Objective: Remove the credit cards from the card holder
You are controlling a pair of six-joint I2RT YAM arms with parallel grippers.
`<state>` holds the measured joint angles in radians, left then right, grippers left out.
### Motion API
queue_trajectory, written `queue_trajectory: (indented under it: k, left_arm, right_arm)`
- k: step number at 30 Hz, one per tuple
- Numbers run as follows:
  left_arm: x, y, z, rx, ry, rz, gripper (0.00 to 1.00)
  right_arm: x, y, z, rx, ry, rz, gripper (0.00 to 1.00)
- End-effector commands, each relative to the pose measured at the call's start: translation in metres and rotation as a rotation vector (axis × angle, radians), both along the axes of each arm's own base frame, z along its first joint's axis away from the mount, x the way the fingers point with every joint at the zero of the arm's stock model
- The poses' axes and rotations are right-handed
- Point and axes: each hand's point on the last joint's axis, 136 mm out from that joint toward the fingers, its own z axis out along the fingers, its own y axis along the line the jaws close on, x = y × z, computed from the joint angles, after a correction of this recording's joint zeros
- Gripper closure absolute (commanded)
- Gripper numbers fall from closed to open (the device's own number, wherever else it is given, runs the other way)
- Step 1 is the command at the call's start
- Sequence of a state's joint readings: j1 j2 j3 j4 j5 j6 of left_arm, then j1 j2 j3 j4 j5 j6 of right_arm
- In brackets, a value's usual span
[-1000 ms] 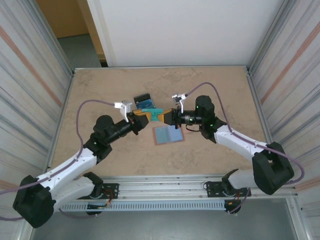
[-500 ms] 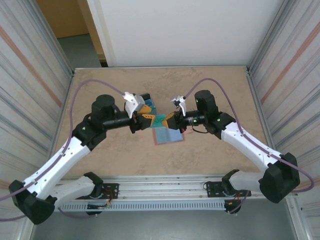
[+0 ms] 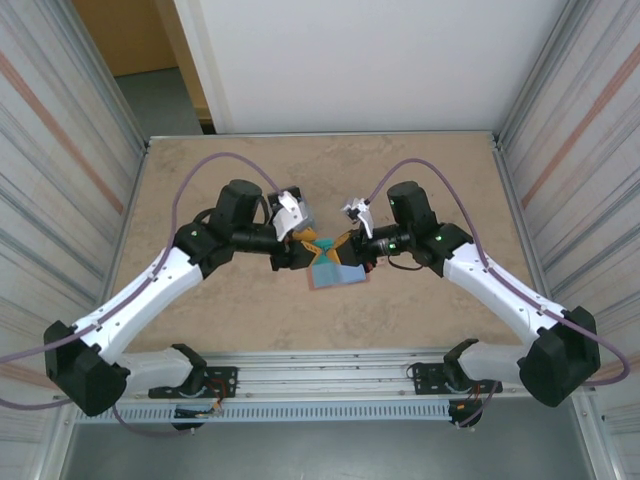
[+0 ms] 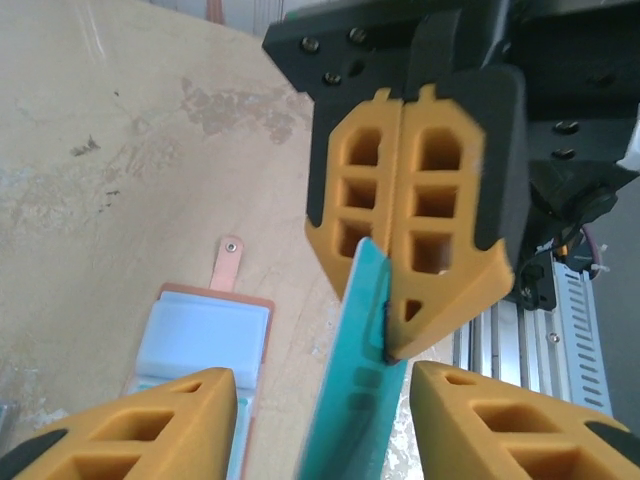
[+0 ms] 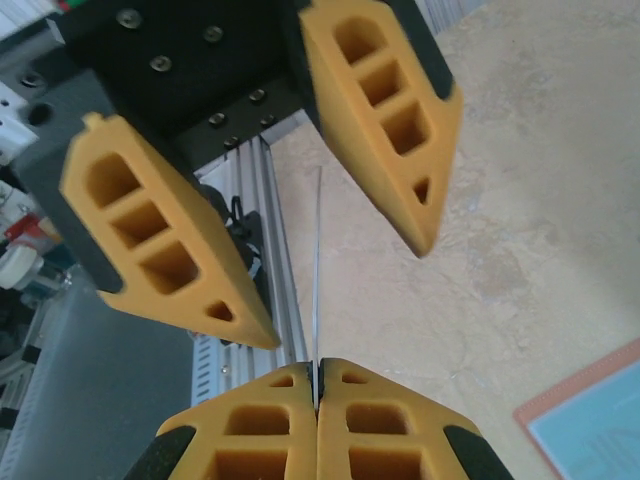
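Observation:
A teal credit card (image 4: pixel 360 375) hangs on edge over the table, pinched at one end by my right gripper (image 4: pixel 395 345), which is shut on it. My left gripper (image 4: pixel 320 430) is open, one finger on each side of the card and neither touching it. In the right wrist view the card (image 5: pixel 317 260) is a thin line rising from my shut right gripper (image 5: pixel 316 365). From above, the left gripper (image 3: pixel 308 244) and right gripper (image 3: pixel 343 243) meet at the card (image 3: pixel 326 243). The pink card holder (image 3: pixel 338 273) lies open just below them, its tab (image 4: pixel 228 265) pointing away.
The tan tabletop (image 3: pixel 420 160) stretches out behind the grippers. An aluminium rail (image 3: pixel 330 385) runs along the near edge, and it also appears in the left wrist view (image 4: pixel 570 300). Corrugated walls (image 3: pixel 60 180) close off both sides.
My left arm has swung right, bringing its open fingers around the teal card. The right gripper has stayed shut on the card and has lowered slightly toward the card holder.

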<state>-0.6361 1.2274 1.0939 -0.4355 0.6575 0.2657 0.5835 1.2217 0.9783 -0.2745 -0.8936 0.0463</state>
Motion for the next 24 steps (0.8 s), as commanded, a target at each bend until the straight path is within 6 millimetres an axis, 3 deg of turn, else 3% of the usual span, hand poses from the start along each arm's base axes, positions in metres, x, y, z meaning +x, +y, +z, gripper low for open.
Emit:
queue_trajectory:
  k: [1, 5, 8, 14, 16, 18, 20, 24]
  left_arm:
    - [0.0, 0.0, 0.011, -0.015, -0.032, -0.012, 0.5]
    - [-0.002, 0.001, 0.012, -0.024, -0.01, -0.033, 0.6]
    - [-0.006, 0.0, 0.01, -0.024, 0.007, -0.059, 0.78]
    - [-0.005, -0.003, 0.006, -0.019, 0.012, -0.072, 0.97]
    - [-0.001, -0.001, 0.007, -0.013, -0.008, -0.057, 1.0]
    - [0.007, 0.003, 0.007, -0.01, -0.036, -0.03, 1.0]
    - [0.018, 0.008, 0.008, -0.011, -0.071, 0.004, 1.0]
    - [0.049, 0.024, 0.005, 0.009, -0.168, 0.07, 1.0]
  right_arm:
    - [-0.011, -0.001, 0.016, 0.03, -0.045, 0.045, 1.0]
    - [-0.012, -0.001, 0.015, 0.03, -0.049, 0.05, 1.0]
    - [-0.013, -0.001, 0.015, 0.031, -0.045, 0.051, 1.0]
    - [-0.009, -0.001, 0.012, 0.022, -0.046, 0.036, 0.99]
    - [-0.005, -0.002, 0.011, 0.012, -0.048, 0.017, 0.87]
    - [0.0, -0.004, 0.008, -0.003, -0.045, -0.018, 0.68]
    - [0.007, -0.008, 0.006, -0.015, -0.044, -0.058, 0.61]
    - [0.021, -0.017, 0.003, -0.032, -0.037, -0.142, 0.37]
